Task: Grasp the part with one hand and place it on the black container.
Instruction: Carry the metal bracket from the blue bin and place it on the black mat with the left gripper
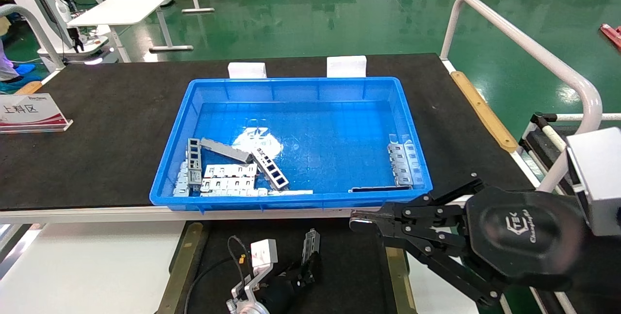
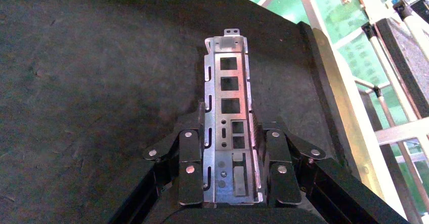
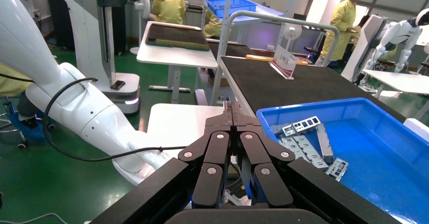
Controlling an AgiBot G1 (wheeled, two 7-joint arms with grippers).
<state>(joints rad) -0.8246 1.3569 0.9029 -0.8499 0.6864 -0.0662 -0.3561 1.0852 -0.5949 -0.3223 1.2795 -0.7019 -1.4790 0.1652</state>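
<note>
My left gripper (image 1: 310, 261) is shut on the part (image 1: 311, 243), a narrow silver-grey channel with rectangular cutouts. It holds the part low over the black container (image 1: 349, 265), a flat felt-like tray with olive-brass side strips (image 1: 182, 260). In the left wrist view the part (image 2: 227, 97) lies lengthwise between the gripper (image 2: 227, 128) fingers, which press on its side walls, above the black container's surface (image 2: 101, 82). Whether the part touches the felt I cannot tell. My right gripper (image 1: 356, 222) is shut and empty, hovering at the blue bin's front right corner; the right wrist view shows its tips (image 3: 231, 105) closed together.
The blue bin (image 1: 296, 83) stands on the wide black mat behind the container. It holds more ladder channels (image 1: 270, 168), whitish tabbed plates (image 1: 228, 178) and a stack of plates at its right wall (image 1: 402, 161). A white rail (image 1: 524, 42) runs along the right side.
</note>
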